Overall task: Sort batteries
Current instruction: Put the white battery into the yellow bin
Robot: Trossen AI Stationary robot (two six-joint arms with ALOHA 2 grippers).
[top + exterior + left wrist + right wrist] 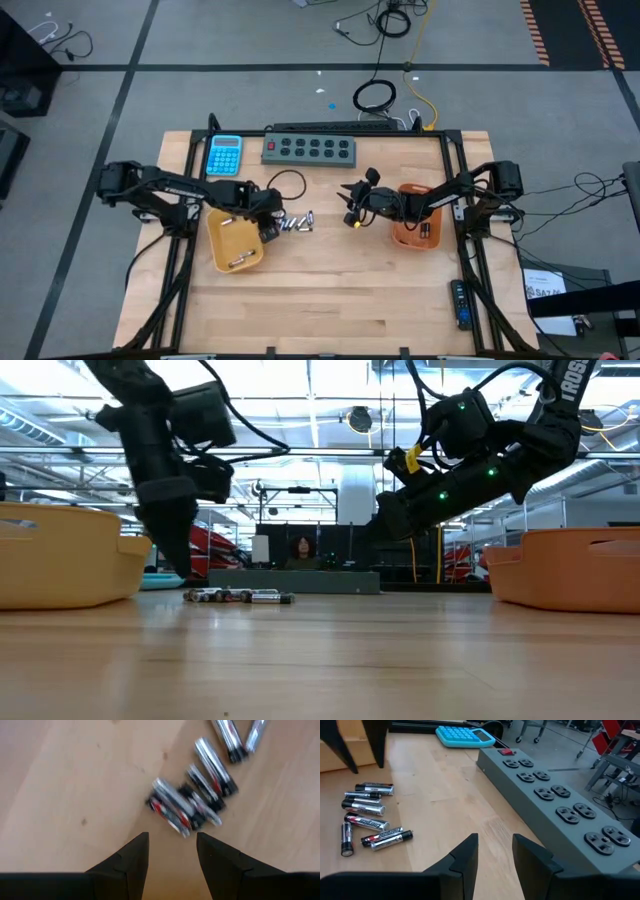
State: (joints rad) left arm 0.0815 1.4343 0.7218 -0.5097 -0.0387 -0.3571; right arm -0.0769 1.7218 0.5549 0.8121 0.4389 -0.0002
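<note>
Batteries [367, 817], eight counted, loose on the wood table [330, 290] beside yellow tray [237, 243]. Left gripper [171, 851] lowered just short, fingers parted, empty. Right gripper [495, 851] raised, parted, empty.

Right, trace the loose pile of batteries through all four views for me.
High view: batteries lie on the table between the trays, beside the left hand.
Low view: a low row on the wood, left of centre, by the left arm.
Left wrist view: a cluster just beyond the open fingers.
Right wrist view: at the left edge.
Shared landmark: the left hand, next to the pile.
</note>
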